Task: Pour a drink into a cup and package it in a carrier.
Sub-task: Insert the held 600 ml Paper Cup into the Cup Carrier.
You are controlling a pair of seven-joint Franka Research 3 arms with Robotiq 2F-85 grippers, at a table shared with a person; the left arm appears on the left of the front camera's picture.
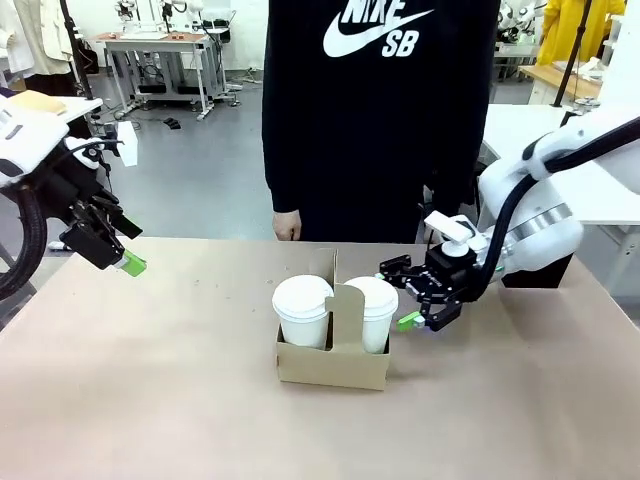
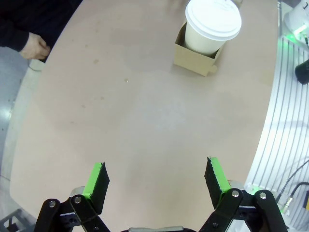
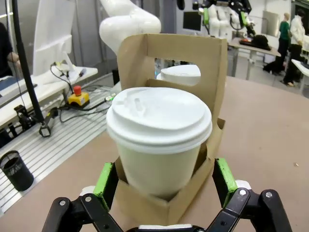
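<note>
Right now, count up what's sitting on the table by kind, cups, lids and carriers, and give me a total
White paper cups: 2, one in the left pocket, one in the right pocket
White plastic lids: 2, one on each cup
Brown cardboard carriers: 1
Total: 5

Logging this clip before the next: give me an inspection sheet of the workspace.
Surface: brown table, a few small specks.
Job's things: carrier holds two lidded cups, left cup, right cup.
Clutter: black box at the far right corner, partly behind the right arm.
Grippers: left gripper open, raised over bare table; right gripper open, fingers either side of the right cup.
Cables: black hose on left arm.
Surroundings: person at far edge.
</note>
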